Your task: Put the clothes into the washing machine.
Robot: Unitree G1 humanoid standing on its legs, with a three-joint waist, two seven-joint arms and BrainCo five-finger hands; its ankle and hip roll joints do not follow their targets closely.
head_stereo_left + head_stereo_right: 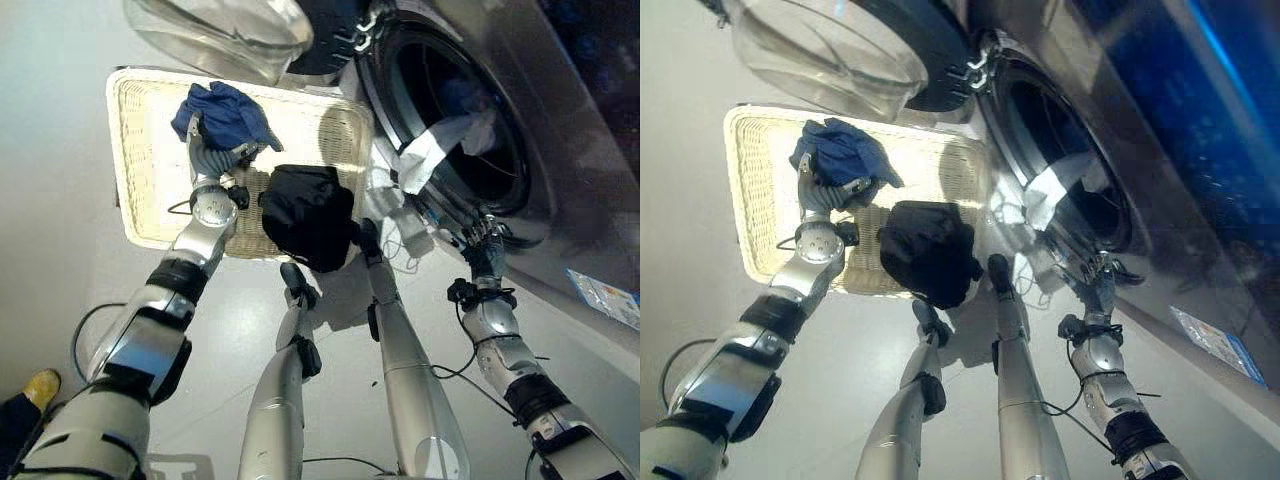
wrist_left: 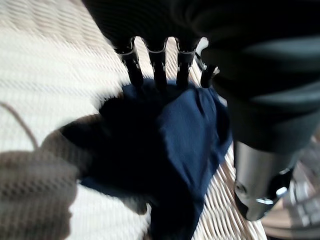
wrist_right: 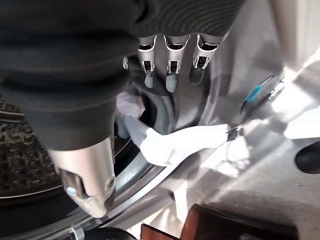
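Observation:
A blue garment lies bunched in the wicker basket on the floor. My left hand is in the basket under it. In the left wrist view its fingers curl down into the blue cloth, tips buried. A black garment hangs over the basket's near edge. At the right, the washing machine's drum opening has a white cloth trailing out over its rim. My right hand is at the lower rim, fingers relaxed and holding nothing, short of the white cloth.
The machine's round glass door is swung open above the basket's far side. A person's yellow shoe stands on the floor at the lower left. Bare floor lies between the basket and the machine.

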